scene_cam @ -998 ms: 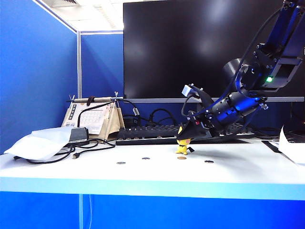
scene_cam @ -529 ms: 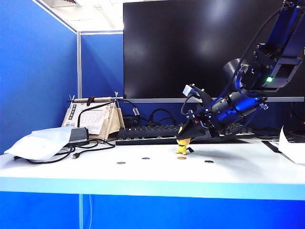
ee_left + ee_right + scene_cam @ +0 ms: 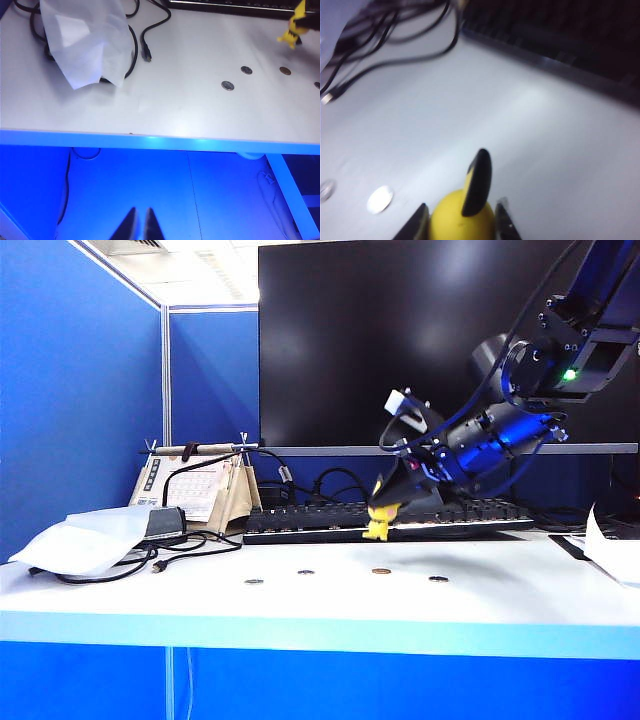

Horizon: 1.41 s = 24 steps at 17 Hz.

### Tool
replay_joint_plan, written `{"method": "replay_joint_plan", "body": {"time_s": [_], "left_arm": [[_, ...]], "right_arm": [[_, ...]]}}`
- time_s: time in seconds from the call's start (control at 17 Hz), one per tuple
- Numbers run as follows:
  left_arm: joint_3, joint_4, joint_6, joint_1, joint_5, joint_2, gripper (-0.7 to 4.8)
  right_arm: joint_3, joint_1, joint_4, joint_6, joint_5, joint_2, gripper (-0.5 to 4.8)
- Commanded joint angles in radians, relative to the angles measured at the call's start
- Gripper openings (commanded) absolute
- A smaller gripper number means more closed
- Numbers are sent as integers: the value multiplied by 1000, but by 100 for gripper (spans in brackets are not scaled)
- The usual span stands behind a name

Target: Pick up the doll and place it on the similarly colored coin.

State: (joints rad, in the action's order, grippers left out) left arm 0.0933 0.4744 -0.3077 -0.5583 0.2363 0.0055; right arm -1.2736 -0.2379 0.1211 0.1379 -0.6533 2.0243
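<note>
The yellow doll (image 3: 380,523) hangs clear of the white table (image 3: 300,605), a little above and behind the brass coin (image 3: 381,571). My right gripper (image 3: 392,508) is shut on it, reaching down from the right. In the right wrist view the doll's round head (image 3: 455,220) with its black-tipped ear sits between both fingers (image 3: 417,225). The left wrist view shows the doll (image 3: 294,28) far off, with the brass coin (image 3: 285,71) beneath it. My left gripper (image 3: 140,225) hangs before the table's front edge, above its top, tips almost together and empty.
Three grey coins (image 3: 254,581) (image 3: 306,572) (image 3: 438,579) lie in a row with the brass one. A black keyboard (image 3: 320,523) and monitor stand behind. A white bag (image 3: 85,538), black cables (image 3: 190,545) and a desk calendar (image 3: 200,490) fill the left.
My right gripper has risen with the doll, lifting it off the table where it stood just behind the brass coin. The coins have not moved.
</note>
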Motion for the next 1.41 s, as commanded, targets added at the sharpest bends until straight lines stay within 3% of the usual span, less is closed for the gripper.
{"method": "replay_joint_plan", "body": {"time_s": [0.06,0.41,0.65,1.06,1.29,1.41], "left_arm": [[-1,-5,1,1,-1,0,30],[-1,-5,2,1,-1,0,30],[-1,-5,2,1,-2,0,30],[-1,-5,2,1,-1,0,30],[-1,-5,1,1,-2,0,30],[-1,-5,1,1,-2,0,30]], "right_arm": [[-2,-3,-56,-4,-46,-11,103],[-2,-25,-103,10,-71,-27,103],[-2,-47,-207,174,5,-77,103],[1,-47,-254,144,-18,-246,103],[66,-77,-279,225,130,-347,103],[145,-104,-208,227,236,-354,103]]}}
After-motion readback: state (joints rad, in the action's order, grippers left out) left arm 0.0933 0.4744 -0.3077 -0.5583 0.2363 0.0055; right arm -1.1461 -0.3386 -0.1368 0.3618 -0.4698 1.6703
